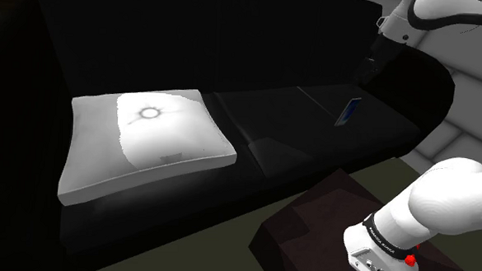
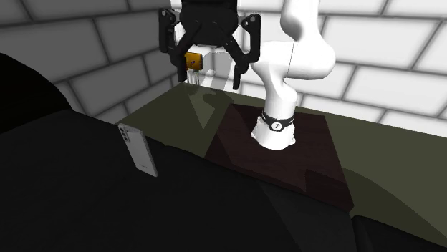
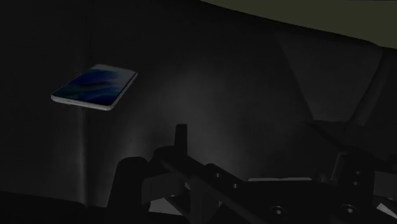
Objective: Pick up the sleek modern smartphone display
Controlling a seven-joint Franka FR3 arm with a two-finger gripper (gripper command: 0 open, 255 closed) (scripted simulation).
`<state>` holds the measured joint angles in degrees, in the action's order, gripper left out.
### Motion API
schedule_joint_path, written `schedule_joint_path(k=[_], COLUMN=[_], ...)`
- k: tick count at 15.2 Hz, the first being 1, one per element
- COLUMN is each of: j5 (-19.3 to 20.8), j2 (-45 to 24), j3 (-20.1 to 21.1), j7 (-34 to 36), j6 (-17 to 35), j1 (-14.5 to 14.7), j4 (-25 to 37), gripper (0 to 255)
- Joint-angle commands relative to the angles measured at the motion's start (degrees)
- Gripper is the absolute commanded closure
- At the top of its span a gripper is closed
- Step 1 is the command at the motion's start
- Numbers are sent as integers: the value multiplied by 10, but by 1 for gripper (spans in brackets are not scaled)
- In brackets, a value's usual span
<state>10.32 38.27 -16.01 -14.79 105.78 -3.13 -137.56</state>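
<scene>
A white cushion (image 1: pixel 148 140) is lying on the black sofa (image 1: pixel 296 149). At its three o'clock, the smartphone (image 1: pixel 348 110) is standing upright on the seat. My fingers (image 2: pixel 243 57) are hanging spread apart, gripping nothing.

The arm (image 2: pixel 301 43) is made of smooth, rounded white links. A black band (image 1: pixel 390 240) with small white lettering rings its base at the lower right of the shoulder view, beside a red dot (image 1: pixel 410 259). The gripper (image 2: pixel 210 74), at the top of the second exterior view, is all black, with jointed, angular fingers (image 2: pixel 239 66).
</scene>
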Motion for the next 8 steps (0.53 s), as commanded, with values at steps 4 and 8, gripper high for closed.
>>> schedule_joint_path(k=[4, 8], j5=[14, 10], j2=[-69, -138], j3=[-69, -125], j7=[-77, -142], j6=[41, 73], j1=[-6, -4], j4=[21, 50], gripper=[0, 0])
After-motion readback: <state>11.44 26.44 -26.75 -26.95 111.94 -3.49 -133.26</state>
